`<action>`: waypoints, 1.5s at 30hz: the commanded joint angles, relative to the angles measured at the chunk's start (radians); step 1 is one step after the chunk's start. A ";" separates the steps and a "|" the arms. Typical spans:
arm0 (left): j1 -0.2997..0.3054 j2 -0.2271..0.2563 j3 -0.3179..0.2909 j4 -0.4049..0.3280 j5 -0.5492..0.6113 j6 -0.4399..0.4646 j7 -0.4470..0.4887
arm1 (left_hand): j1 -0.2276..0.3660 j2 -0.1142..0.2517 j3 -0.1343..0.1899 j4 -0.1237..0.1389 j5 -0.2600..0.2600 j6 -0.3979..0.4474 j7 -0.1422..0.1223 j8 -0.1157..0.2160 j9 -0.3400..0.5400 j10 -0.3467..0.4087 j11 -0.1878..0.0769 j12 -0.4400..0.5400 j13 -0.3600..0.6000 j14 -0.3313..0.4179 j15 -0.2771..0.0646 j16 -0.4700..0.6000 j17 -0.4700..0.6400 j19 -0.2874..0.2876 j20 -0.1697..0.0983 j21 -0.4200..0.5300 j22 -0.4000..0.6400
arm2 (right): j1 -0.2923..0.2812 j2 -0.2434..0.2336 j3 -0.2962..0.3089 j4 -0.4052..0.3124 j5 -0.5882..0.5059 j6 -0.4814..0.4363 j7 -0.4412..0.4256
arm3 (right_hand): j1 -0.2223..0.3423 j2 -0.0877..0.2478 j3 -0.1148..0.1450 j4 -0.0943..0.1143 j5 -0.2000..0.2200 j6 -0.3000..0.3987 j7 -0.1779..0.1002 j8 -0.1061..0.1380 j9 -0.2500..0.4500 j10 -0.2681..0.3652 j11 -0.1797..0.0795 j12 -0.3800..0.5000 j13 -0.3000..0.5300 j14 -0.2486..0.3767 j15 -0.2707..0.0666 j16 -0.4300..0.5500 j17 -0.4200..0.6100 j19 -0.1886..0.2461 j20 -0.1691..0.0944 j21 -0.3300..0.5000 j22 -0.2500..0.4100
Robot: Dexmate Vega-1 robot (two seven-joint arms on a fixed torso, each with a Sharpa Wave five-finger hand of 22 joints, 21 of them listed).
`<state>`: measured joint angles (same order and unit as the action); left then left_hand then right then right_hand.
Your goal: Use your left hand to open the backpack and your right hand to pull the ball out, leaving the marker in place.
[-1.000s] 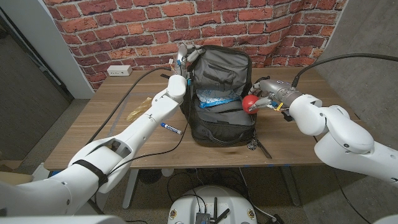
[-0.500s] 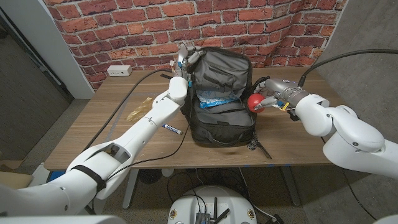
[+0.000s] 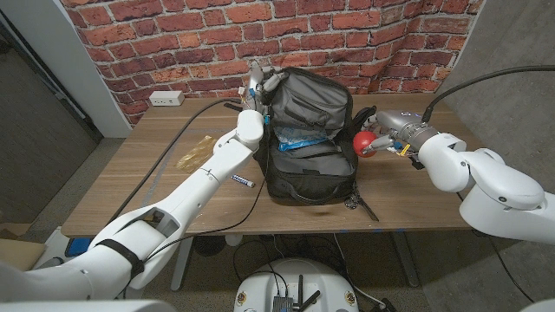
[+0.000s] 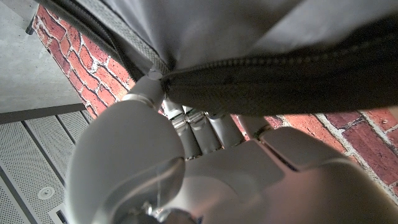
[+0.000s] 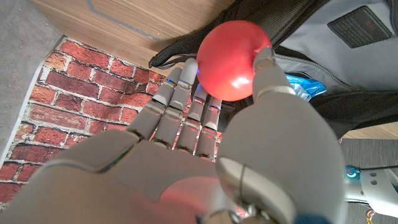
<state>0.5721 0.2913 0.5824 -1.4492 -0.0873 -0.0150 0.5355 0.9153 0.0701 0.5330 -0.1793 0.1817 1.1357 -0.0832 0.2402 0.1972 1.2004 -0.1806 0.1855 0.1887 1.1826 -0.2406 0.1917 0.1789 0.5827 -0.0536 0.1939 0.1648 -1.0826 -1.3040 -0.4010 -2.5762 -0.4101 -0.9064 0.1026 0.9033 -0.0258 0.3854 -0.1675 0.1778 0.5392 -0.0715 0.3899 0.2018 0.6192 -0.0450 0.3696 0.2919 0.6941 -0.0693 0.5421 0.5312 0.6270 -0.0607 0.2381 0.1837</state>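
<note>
A red ball sits pinched in the right robot hand, held in the air just beside the right side of the black backpack and clear of its opening. In the right wrist view the ball is pressed between the thumb and the fingertips of that robot hand, with the backpack's grey lining and a black label behind it. The backpack stands on the wooden counter with its lid flap raised toward the brick wall, showing a grey interior. Inside the open main compartment lies a crumpled blue-and-white packet; whatever else the compartment holds cannot be made out. The left robot hand is up at the top left corner of the lid, its fingers closed on the edge of the flap; the left wrist view shows its fingers gripping the zippered rim of the backpack. A blue-capped marker lies on the counter just left of the backpack, beside a black cable that runs across the wood. Farther left lies a small yellowish wrapper, and a white power strip sits at the back edge near the wall.
</note>
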 commanded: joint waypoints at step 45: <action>0.058 0.275 -0.127 -0.437 -0.445 0.521 -0.288 | -0.004 0.008 0.013 0.004 0.007 -0.007 0.011 -0.003 0.004 -0.005 0.015 0.004 0.002 -0.007 0.003 -0.005 0.000 0.022 -0.138 -0.002 0.004 | -0.031 -0.094 0.076 0.192 0.088 0.226 -0.127 | 0.048 0.069 -0.006 0.009 0.006 0.054 -0.040 0.004 0.004 0.161 -0.148 0.104 0.217 0.017 -0.157 -0.015 0.015 0.009 -0.086 0.009 0.004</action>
<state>0.6517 0.5076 0.4683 -1.8477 -0.4319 0.4238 0.3149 0.9147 0.0752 0.5331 -0.1793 0.1822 1.1279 -0.0799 0.2339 0.1972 1.1928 -0.1733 0.1857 0.1883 1.1788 -0.2373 0.1915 0.1759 0.5992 -0.0553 0.1939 0.1648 -1.1426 -1.4146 -0.3057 -2.4214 -0.2931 -0.7109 -0.0392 0.9016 -0.0241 0.3801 -0.1647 0.1766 0.5432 -0.0719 0.3891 0.2025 0.6194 -0.0447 0.3842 0.2918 0.6992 -0.0642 0.5286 0.5412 0.6270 -0.0607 0.2382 0.1836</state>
